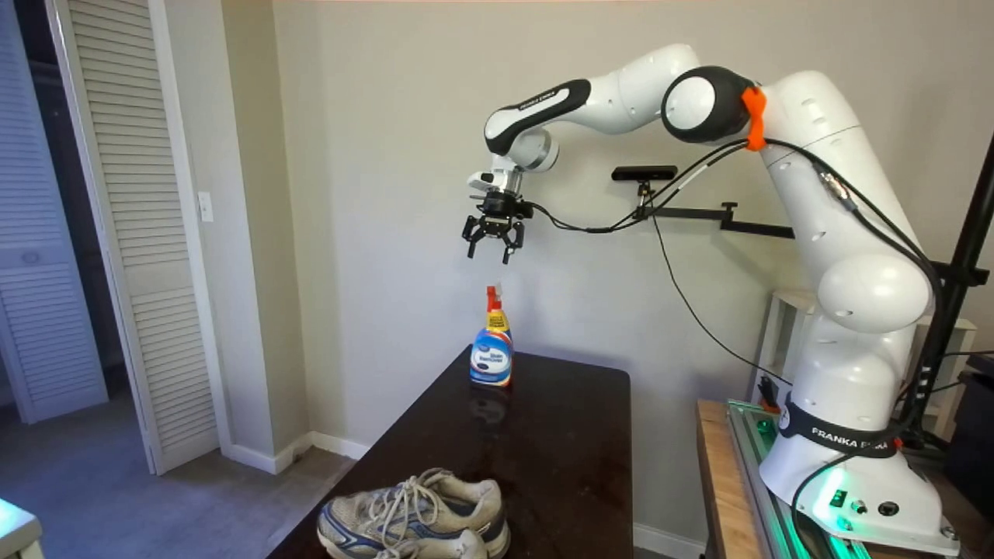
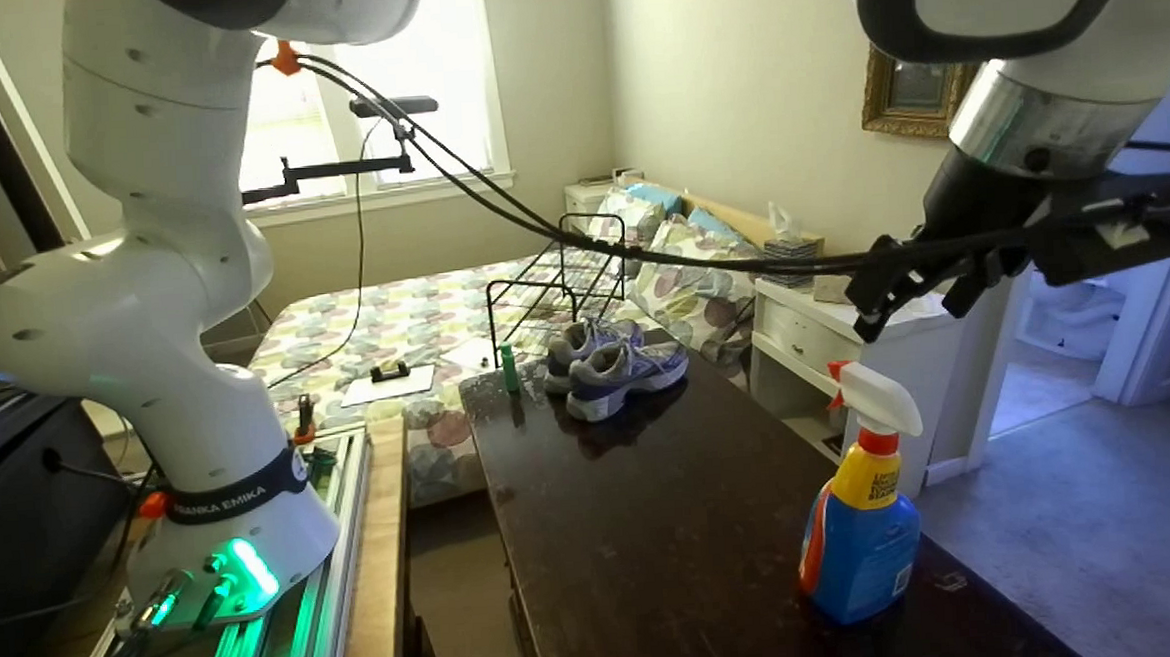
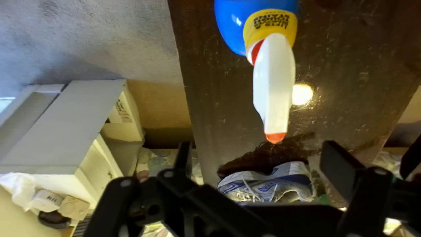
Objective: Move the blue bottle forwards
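The gripper (image 1: pixel 489 253) points downward, jaws spread wide. Just above the jaws sits the wrist (image 1: pixel 506 182); higher above them the arm (image 1: pixel 710 101) arches over to its base (image 1: pixel 854 505), below their level.

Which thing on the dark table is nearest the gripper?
The blue spray bottle, upright at the end of the table nearest the open gripper; the sneakers and green tube sit toward the opposite end.
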### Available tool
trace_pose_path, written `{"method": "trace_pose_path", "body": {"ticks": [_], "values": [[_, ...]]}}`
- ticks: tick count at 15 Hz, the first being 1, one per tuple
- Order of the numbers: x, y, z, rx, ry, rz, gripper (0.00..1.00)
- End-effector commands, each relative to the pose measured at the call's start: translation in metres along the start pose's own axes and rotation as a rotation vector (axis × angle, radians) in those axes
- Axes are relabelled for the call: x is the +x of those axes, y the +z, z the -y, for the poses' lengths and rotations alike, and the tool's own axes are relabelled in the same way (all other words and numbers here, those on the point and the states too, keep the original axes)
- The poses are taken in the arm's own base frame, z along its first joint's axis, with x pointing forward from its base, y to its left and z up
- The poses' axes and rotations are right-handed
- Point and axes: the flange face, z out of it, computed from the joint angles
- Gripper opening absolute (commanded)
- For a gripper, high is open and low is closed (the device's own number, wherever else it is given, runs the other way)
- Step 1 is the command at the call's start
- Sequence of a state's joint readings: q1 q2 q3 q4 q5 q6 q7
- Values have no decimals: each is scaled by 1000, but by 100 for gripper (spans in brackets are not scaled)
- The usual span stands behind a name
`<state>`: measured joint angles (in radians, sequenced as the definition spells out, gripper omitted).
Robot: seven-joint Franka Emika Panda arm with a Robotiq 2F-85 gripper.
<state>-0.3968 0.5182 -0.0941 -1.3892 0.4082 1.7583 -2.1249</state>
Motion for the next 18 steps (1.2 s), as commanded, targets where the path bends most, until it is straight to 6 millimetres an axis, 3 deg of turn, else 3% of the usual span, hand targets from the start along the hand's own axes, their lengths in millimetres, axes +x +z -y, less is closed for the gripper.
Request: {"method": "trace_pose_path", "body": {"ticks": [1, 6, 11, 12, 14, 18], "values": [[0, -30, 52, -97, 162, -50, 100], [-23, -60, 122, -205, 368, -80, 100], [-45, -45, 190, -267, 600, -93, 100], [-54, -57, 160, -218, 515, -65, 100], [-57, -49, 180, -229, 564, -74, 100], [-56, -38, 187, -235, 596, -122, 100]]}}
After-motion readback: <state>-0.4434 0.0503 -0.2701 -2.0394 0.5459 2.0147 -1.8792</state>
